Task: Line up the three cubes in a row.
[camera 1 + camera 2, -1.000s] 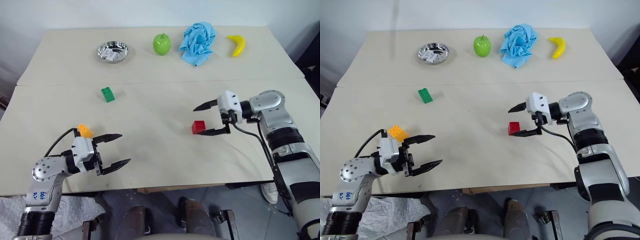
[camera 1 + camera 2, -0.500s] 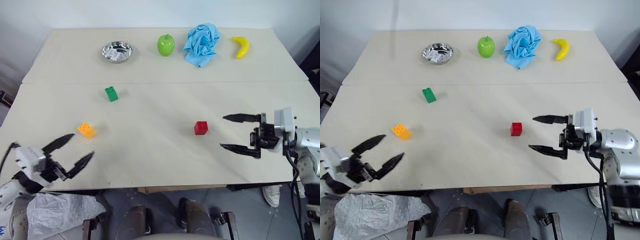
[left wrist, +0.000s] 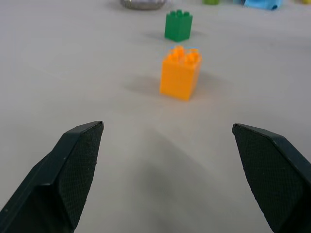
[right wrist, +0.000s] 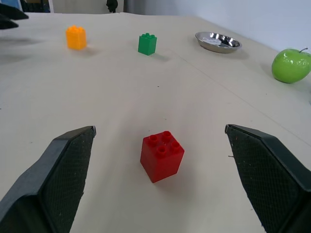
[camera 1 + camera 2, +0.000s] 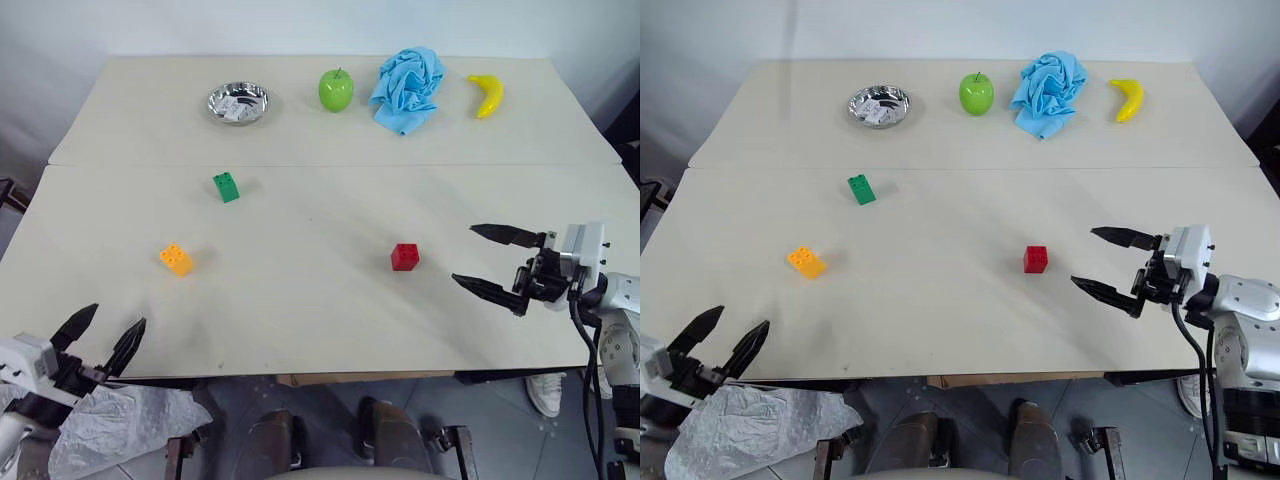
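The red cube [image 5: 405, 257] stands studs-up right of the middle of the table [image 5: 320, 200], nearer its front edge than its back edge, and looks about as wide as it is long, so it has no clear long axis. The orange cube [image 5: 176, 260] sits studs-up toward the left edge, at about the same depth as the red one and well apart from it; its footprint is about as long as it is wide, with no clear long axis. The green cube [image 5: 226, 187] stands farther back, just in front of the seam between the two tabletop halves, closer to the orange cube than to the red, with two of its sides running roughly front to back, leaning a little to the left at the far end. The three form a wide triangle, not a row. The right gripper [image 5: 486, 260] hovers near the right edge, pointing left at the red cube, jaws spread wide and holding nothing, apart from the cube. The left gripper [image 5: 103, 335] is at the front left corner, jaws spread and empty, aimed at the orange cube. Along the back edge lie a bowl [image 5: 238, 102], an apple [image 5: 336, 90], a blue cloth [image 5: 408, 76] and a banana [image 5: 487, 93].
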Robot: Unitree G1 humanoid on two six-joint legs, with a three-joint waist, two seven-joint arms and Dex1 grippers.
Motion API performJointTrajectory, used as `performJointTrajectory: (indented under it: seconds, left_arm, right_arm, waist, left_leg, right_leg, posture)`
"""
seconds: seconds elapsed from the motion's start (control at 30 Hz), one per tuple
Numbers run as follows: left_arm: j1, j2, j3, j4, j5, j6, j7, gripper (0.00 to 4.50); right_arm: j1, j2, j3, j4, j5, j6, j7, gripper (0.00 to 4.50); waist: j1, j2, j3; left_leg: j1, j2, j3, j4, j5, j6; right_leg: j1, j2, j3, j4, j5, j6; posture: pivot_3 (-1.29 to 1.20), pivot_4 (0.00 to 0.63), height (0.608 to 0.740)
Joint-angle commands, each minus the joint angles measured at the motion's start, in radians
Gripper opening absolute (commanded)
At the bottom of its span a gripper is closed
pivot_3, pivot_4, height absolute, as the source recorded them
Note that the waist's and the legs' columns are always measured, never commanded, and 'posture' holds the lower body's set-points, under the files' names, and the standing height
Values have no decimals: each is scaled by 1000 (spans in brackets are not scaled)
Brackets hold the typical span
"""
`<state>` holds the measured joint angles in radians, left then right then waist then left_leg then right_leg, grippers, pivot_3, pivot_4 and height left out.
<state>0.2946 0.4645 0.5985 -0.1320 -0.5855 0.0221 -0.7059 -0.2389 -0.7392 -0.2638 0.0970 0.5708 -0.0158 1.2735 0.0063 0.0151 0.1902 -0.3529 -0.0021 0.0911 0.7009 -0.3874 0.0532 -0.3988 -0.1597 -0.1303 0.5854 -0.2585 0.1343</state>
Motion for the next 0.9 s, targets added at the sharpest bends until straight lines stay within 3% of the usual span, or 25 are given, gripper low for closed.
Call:
performJointTrajectory:
  seconds: [0.03, 0.13, 0.27, 0.5, 0.7, 0.9]
  left_arm:
    - [-158, 95, -51, -78, -7, 125, 86, 4500]
    - [-413, 187, -132, -35, -40, 299, 130, 4500]
    - [-737, 264, -283, 175, 45, 421, 110, 4500]
    - [-1233, 217, -570, 825, 334, 241, -51, 4500]
    - [-1457, 158, -662, 1270, 508, -12, -112, 4500]
    - [-1512, 148, -679, 1415, 604, -97, -151, 4500]
  right_arm:
    - [-16, 21, -1, -40, 19, 30, -34, 4474]
    - [5, 54, -7, -105, 64, 107, -94, 4474]
    - [13, 95, -14, -131, 23, 75, -167, 4474]
    - [28, 152, 21, -199, -20, 49, -255, 4474]
    - [24, 170, 40, -265, -21, 61, -307, 4474]
    - [70, 169, 38, -331, -12, 75, -341, 4474]
  waist:
    - [6, 0, 0]
    - [12, 0, 0]
    - [15, 0, -1]
    - [14, -2, 0]
    - [-1, -3, 1]
    - [-9, -4, 1]
  left_leg:
    - [0, 0, 0, 0, 0, 1]
    - [0, -2, 0, 0, 1, 1]
    - [1, -3, 1, 0, 1, 2]
    - [0, -4, 4, -2, 1, 1]
    - [-3, -2, 12, -3, 2, -2]
    - [-7, -2, 14, -3, 3, -1]
  right_leg:
    - [0, 0, -1, 1, 0, 0]
    - [-1, 7, -3, 3, 0, 0]
    - [-1, 10, -4, 4, 0, 0]
    - [-1, 17, -6, 0, 0, 0]
    - [-3, 21, -7, -2, -1, 0]
    - [-9, 20, -7, -1, -1, 0]
  posture:
    - [0, 150, 740]
    - [0, 150, 740]
    - [0, 150, 740]
    - [0, 150, 740]
    - [0, 150, 740]
    - [0, 150, 740]
